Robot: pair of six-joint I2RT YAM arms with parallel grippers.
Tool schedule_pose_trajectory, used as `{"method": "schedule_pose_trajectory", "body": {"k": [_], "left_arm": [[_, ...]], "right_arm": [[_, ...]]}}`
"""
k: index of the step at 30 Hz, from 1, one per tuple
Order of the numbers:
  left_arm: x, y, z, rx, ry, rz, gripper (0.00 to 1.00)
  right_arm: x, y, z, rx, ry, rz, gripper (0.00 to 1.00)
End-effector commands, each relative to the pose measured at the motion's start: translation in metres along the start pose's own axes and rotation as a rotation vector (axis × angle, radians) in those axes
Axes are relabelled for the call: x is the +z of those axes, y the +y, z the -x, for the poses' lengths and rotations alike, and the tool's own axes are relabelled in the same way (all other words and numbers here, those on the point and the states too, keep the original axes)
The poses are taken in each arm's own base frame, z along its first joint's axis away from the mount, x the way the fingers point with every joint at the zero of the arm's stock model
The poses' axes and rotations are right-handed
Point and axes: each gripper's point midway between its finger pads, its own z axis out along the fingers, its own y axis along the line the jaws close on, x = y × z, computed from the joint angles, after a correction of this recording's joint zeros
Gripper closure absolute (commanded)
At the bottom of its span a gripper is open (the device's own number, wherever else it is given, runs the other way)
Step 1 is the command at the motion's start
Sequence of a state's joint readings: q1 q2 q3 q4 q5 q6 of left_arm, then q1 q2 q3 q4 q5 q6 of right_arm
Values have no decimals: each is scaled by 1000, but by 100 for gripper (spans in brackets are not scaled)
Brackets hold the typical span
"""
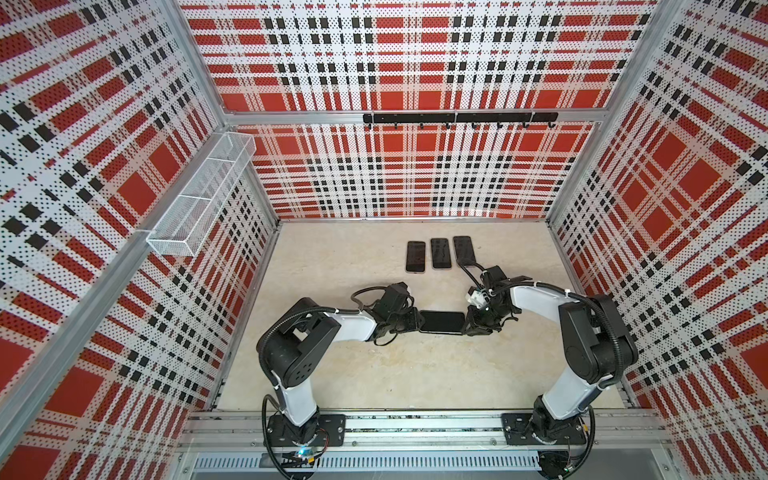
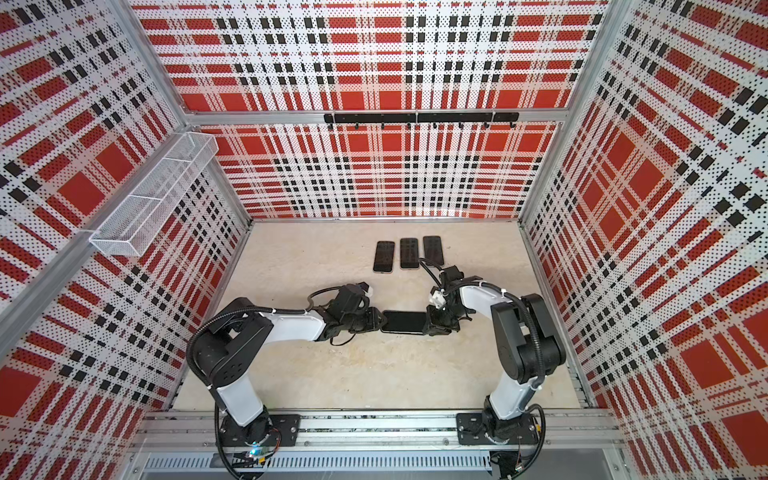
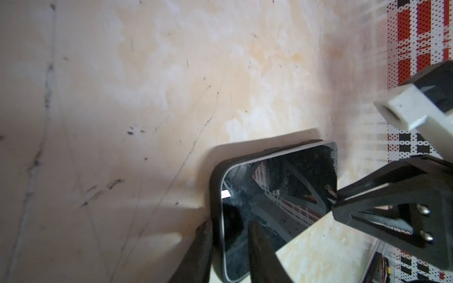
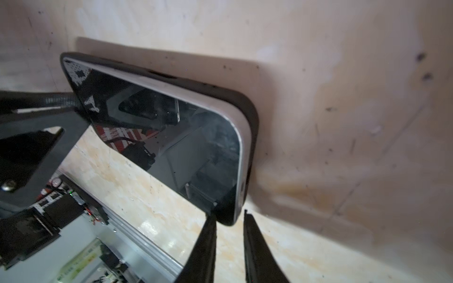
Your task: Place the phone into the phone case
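A dark-screened phone [image 1: 441, 322] [image 2: 404, 322] hangs above the middle of the table, lying sideways between my two grippers. It sits in a black phone case [image 4: 252, 127] [image 3: 215, 196], and its pale edge [image 4: 220, 107] stands proud of the case rim along one long side. My left gripper [image 1: 417, 322] [image 3: 229, 227] holds the left end, one finger on the screen and one behind the case. My right gripper [image 1: 467, 324] [image 4: 228, 213] is closing its tips around the right end's corner.
Three more dark phones [image 1: 415, 256] [image 1: 441, 253] [image 1: 464, 250] lie in a row further back on the beige table. A wire basket [image 1: 199, 195] hangs on the left wall. A black hook rail [image 1: 457, 117] runs along the back wall.
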State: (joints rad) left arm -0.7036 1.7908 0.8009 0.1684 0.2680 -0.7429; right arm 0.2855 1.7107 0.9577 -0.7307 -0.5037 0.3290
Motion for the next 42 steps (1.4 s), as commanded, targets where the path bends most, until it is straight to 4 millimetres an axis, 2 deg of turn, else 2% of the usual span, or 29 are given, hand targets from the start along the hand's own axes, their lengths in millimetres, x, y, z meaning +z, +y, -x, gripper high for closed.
{"method": "schedule_pose_trajectory", "body": {"k": [1, 6, 14, 23, 31, 36, 42], "left_arm": [[5, 40, -50, -58, 157, 121, 70], [6, 38, -50, -57, 161, 117, 70], [7, 35, -47, -46, 160, 115, 71], [6, 32, -45, -43, 159, 109, 70], [6, 25, -41, -41, 155, 93, 70], [7, 20, -42, -35, 158, 86, 70], [10, 17, -43, -33, 162, 80, 71]], "right_arm": [[3, -5, 2, -11, -8, -14, 82], [7, -15, 1, -4, -15, -67, 87], [-9, -5, 22, -23, -125, -64, 84], [10, -10, 16, -14, -71, -67, 87], [46, -13, -18, -16, 49, -100, 92], [67, -33, -48, 10, 127, -187, 93], [86, -51, -65, 32, 176, -262, 93]]}}
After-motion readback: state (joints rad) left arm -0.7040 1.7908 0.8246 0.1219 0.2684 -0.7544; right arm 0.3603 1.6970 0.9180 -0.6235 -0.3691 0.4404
